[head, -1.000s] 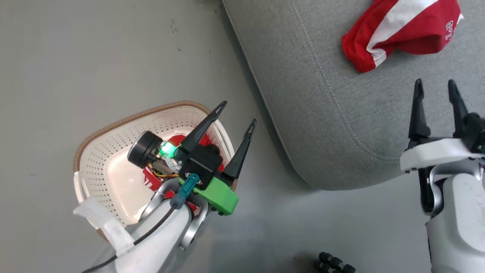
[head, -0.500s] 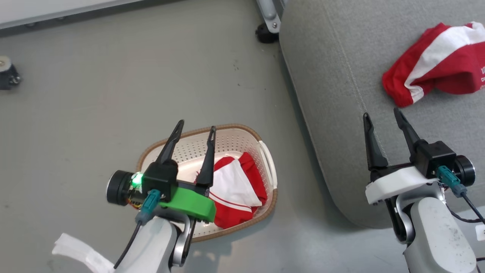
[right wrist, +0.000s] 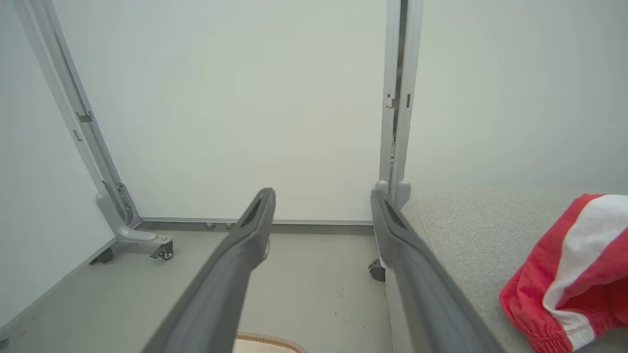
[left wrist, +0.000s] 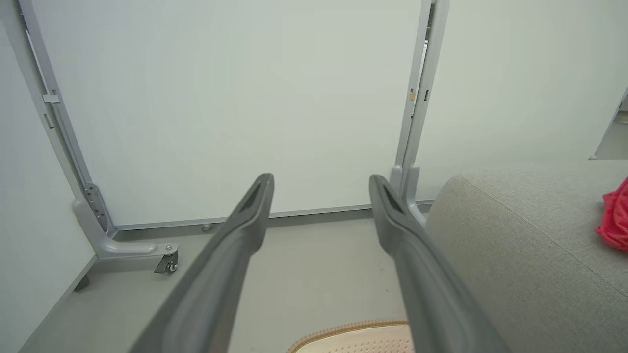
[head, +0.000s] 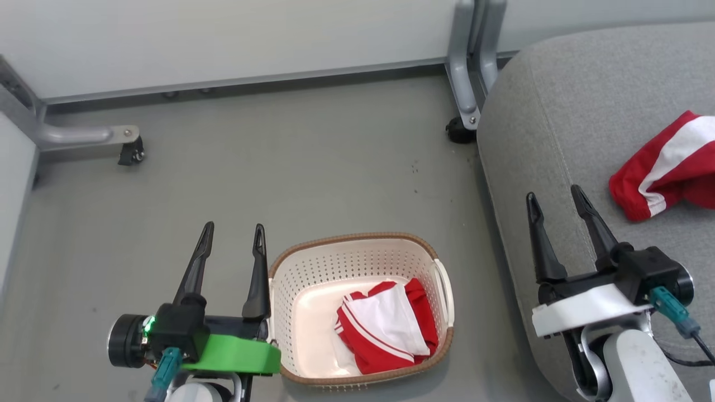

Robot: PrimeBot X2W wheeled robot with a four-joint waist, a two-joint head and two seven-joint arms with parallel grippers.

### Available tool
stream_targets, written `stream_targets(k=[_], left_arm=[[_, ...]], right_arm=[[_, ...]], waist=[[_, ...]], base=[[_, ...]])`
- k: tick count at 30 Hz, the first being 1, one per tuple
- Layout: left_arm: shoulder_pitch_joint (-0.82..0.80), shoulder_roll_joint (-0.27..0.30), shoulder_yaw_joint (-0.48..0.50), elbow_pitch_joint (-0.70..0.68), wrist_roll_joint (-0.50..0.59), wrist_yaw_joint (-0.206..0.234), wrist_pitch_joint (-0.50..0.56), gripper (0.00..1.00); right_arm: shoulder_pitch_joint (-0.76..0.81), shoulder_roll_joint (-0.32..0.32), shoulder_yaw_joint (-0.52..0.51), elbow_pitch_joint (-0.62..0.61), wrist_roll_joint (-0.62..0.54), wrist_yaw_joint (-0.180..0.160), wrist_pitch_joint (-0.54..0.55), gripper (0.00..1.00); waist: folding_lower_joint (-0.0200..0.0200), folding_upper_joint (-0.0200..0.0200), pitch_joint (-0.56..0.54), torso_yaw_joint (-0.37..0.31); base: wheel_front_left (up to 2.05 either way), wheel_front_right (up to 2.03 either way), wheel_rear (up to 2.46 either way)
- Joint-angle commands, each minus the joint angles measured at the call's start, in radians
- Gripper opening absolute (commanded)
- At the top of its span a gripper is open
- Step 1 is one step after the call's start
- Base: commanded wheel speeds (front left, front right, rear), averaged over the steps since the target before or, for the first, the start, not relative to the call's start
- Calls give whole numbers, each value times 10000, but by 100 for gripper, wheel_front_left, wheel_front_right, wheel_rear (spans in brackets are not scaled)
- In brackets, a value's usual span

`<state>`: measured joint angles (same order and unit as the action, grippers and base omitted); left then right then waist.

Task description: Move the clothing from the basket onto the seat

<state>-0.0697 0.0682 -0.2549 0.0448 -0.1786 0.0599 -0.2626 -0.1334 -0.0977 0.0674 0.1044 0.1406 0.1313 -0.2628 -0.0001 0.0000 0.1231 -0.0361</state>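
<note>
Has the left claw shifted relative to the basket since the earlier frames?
Yes. The left claw, earlier above the basket, now hangs beside its left rim, over the floor.

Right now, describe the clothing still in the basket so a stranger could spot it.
Left of the big grey seat, a cream basket with a brown rim stands on the floor. In its right half lies a crumpled red garment, white panel up. Unlike the other red garment, which lies on the seat, this one is inside the basket.
</note>
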Motion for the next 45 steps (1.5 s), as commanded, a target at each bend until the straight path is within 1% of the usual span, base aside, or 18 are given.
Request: stream_targets(k=[1,4,7,10,11,15,22,27,45], left_arm=[[382,-83,157,-221,189,-127,-21,100],[813,-118,430,-688,383,-299,-18,100],[1233,-153,557,-1000,493,-458,-18,100],[1581,-167,699,-1084,459,-407,-18,100],[1675,-169,741,-1091,404,-327,-18,100],[1900,-172,760,-894,251,-313,-19,100],[1909,-168,954,-704,381,-493,-19,100],[1942,-169,1046,-569,386,-529,-19,100],[2096,-170,1012,-477,342,-473,-19,100]], right_arm=[[463,40,-9,-191,81,-10,-29,100],[985,53,87,-467,142,-10,-30,100],[1519,30,290,-496,40,-10,-30,100],[1835,8,493,-488,-3,-10,-30,100],[1941,19,524,-449,8,-10,-30,100],[2139,52,588,-375,40,-10,-30,100],[2078,48,738,-322,0,-10,-30,100],[2113,22,802,-315,-17,-10,-30,100],[2265,-62,895,-353,34,-10,-30,100]], waist=[[1,0,-587,424],[1,0,-818,416],[1,0,-996,335],[1,0,-1138,189],[1,0,-1185,136],[1,0,-1341,17],[1,0,-1566,-108],[1,0,-1679,-132],[1,0,-1731,-190]], base=[[0,0,0],[0,0,0],[0,0,0],[0,0,0],[0,0,0],[0,0,0],[0,0,0],[0,0,0],[0,0,0]])
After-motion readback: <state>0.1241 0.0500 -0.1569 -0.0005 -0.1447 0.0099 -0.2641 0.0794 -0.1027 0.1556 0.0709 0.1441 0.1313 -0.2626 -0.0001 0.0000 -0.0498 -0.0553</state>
